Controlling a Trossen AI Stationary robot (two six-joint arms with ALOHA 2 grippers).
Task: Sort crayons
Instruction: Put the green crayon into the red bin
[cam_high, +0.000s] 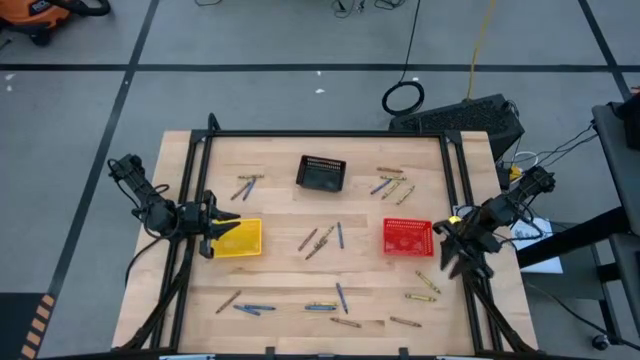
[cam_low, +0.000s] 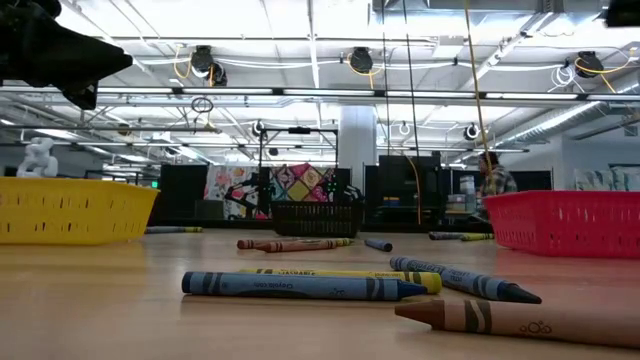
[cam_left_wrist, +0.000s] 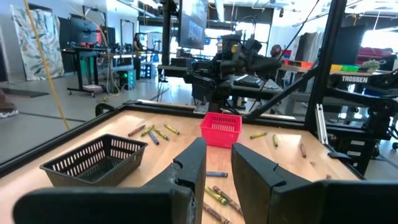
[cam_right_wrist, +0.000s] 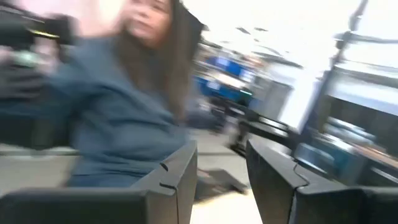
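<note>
Mostly short crayons (cam_high: 322, 241) (blue, yellow, brown) lie scattered.

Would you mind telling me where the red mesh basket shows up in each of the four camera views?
High view: the red mesh basket sits right of centre on the wooden table, beside the right hand.
Low view: at the right edge.
Left wrist view: centre, on the far side of the table.
Right wrist view: not in it.
Shared landmark: the black mesh basket, also in the low view and the left wrist view.
</note>
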